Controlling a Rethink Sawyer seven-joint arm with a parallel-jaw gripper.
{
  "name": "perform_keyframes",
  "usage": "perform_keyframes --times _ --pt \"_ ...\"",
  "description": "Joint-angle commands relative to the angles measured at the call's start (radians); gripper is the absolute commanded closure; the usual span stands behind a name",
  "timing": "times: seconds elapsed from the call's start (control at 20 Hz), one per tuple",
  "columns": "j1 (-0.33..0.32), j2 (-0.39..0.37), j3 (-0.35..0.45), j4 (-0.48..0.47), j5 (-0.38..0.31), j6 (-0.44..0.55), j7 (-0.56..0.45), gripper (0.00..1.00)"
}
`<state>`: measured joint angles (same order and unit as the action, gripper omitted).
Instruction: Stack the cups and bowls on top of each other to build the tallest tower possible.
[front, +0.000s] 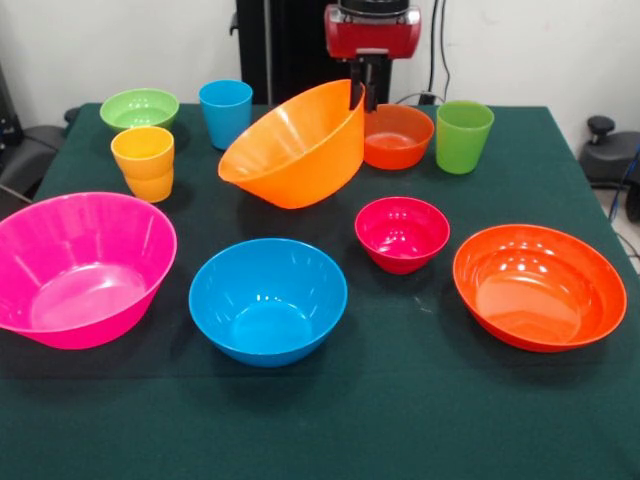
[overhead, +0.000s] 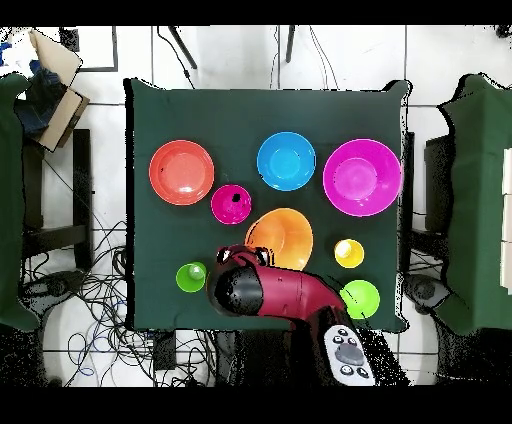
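My gripper (front: 361, 93) is shut on the right rim of the big orange bowl (front: 296, 148), which hangs tilted with its opening facing left. Right behind it sits the small orange-red bowl (front: 397, 136), with the green cup (front: 463, 136) beside it. The blue cup (front: 225, 112), small green bowl (front: 139, 108) and yellow-orange cup (front: 143, 162) stand at the back left. Along the front are the big pink bowl (front: 80, 268), medium blue bowl (front: 268, 300), small magenta bowl (front: 402, 234) and wide red-orange bowl (front: 538, 286). No tower shows; every piece stands alone.
From above, the red arm (overhead: 275, 290) covers the table's edge nearest the base and hides the gripper, beside the orange bowl (overhead: 281, 238). The green cloth table (overhead: 225, 110) is bounded by cables and chairs on the floor around it.
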<state>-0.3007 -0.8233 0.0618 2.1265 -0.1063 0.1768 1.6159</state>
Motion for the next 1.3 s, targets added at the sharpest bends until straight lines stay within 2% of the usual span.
perform_keyframes --times 0.05,0.5,0.7,1.1,1.3 --pt "0.019 -0.069 0.054 0.039 0.043 0.141 0.145 1.00" --pt "0.022 -0.093 0.050 0.032 0.053 0.179 0.137 1.00" --pt "0.017 -0.075 0.052 0.028 0.052 0.159 0.135 1.00" --pt "0.013 -0.082 0.055 0.020 0.056 0.181 0.126 1.00" --pt "0.022 -0.119 0.047 0.005 0.066 0.249 0.119 1.00"
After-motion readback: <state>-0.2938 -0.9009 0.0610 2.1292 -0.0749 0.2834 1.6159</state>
